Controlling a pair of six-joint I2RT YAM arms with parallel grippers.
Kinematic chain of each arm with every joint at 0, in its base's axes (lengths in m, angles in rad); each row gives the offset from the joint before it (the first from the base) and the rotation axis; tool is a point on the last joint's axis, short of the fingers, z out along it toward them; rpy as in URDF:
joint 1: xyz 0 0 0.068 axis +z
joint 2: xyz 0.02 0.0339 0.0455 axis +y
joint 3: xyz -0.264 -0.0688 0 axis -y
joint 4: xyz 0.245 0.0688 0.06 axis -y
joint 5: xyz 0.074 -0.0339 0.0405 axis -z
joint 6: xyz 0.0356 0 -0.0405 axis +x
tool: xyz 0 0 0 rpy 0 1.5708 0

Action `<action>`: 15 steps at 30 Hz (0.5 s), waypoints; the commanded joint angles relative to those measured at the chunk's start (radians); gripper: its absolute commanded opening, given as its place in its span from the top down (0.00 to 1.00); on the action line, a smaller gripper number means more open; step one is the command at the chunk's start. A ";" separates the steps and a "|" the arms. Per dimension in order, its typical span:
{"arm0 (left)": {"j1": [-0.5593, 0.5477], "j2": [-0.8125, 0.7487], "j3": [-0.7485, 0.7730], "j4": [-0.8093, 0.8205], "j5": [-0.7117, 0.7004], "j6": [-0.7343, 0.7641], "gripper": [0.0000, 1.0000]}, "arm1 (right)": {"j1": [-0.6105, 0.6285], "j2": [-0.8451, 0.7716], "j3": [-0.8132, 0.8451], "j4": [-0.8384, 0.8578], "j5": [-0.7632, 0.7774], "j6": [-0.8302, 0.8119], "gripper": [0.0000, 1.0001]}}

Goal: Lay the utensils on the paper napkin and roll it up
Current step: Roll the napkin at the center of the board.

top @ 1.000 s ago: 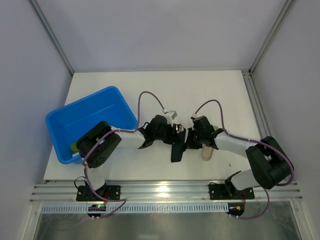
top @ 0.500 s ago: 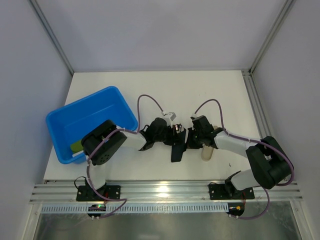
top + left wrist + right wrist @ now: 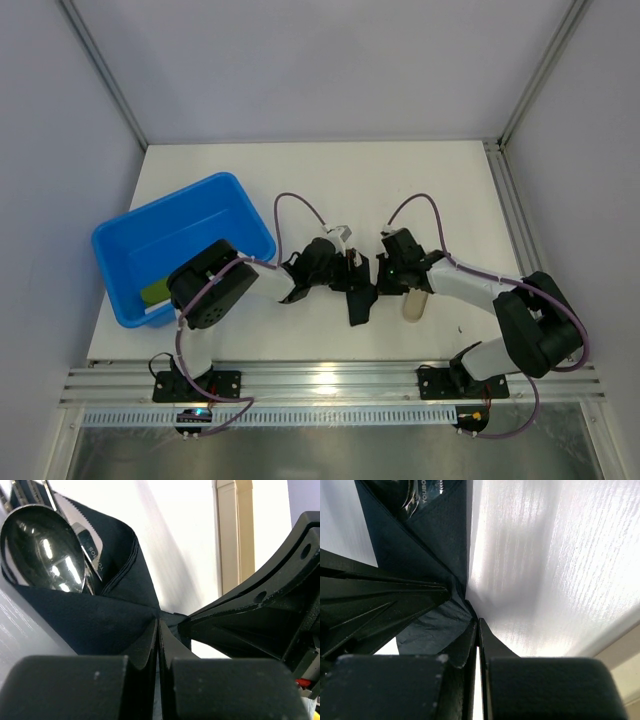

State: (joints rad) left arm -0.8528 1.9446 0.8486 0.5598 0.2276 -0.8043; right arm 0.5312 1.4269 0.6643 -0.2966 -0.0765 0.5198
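Blue plastic marks the far left, where the tub point(image 3: 190, 235) sits on the table point(image 3: 420, 190), out of play for this step. To its right, the left pincer point(image 3: 158, 630) has its jaws pressed together on a fold of the paper napkin point(image 3: 95, 620), which lies on the table between the two arms, toward the near edge. The black sheet is already lapped over the utensils point(image 3: 55, 560): a spoon bowl point(image 3: 40, 540) and a serrated knife blade point(image 3: 82, 530) poke out of the open end, so loading looks finished and the rolling is in hand. From the other side the right pincer point(image 3: 477, 630) is likewise clamped on a napkin fold, almost tip to tip with its partner. Further right a beige oblong case sits just beside that arm. The next move seems to call for both pincers turning together, keeping the paper taut so the cutlery does not slide out
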 commanded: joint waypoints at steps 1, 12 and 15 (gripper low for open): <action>0.017 0.066 -0.042 -0.210 -0.126 0.054 1.00 | 0.000 0.015 0.018 -0.081 0.112 -0.044 0.96; 0.018 0.096 -0.026 -0.224 -0.126 0.063 1.00 | 0.000 0.050 0.012 -0.084 0.132 -0.037 0.93; 0.018 0.099 -0.028 -0.221 -0.122 0.063 1.00 | 0.000 0.015 0.024 -0.107 0.142 -0.043 0.81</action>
State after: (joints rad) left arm -0.8539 1.9644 0.8646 0.5613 0.2104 -0.8047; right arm 0.5346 1.4464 0.6891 -0.3122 -0.0261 0.5068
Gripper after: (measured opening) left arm 0.002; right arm 0.173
